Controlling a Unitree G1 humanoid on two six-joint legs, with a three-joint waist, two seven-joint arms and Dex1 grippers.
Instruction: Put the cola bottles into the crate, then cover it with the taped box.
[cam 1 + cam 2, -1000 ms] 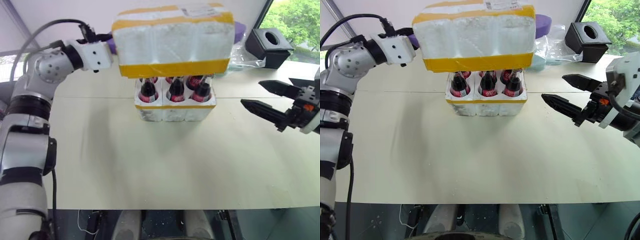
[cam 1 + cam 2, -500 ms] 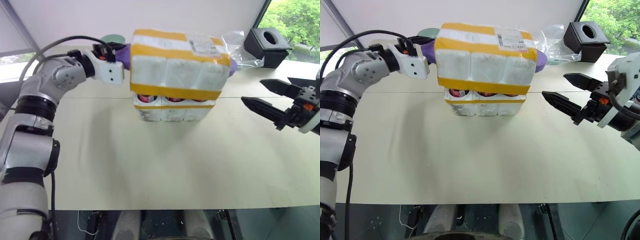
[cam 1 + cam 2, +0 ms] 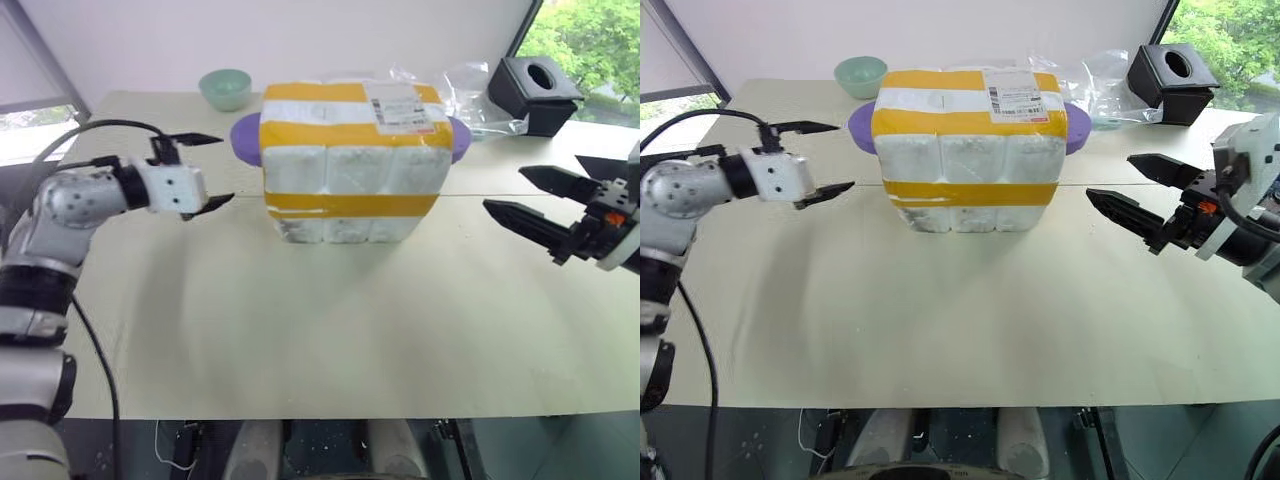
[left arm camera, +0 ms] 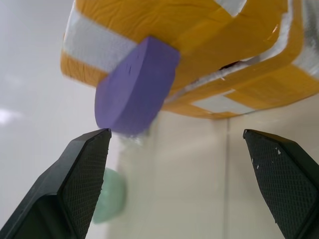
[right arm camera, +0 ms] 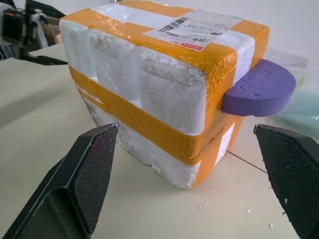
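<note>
My left arm (image 3: 70, 205) is silver with black joint rings and a black cable; fingers (image 3: 215, 201) are black, textured pads.

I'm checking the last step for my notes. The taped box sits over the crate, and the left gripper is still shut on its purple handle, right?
Not quite. The taped box does sit over the crate, but the left gripper is open and clear of the purple handle. The left wrist view shows its fingers spread apart with the handle beyond them, untouched.
</note>
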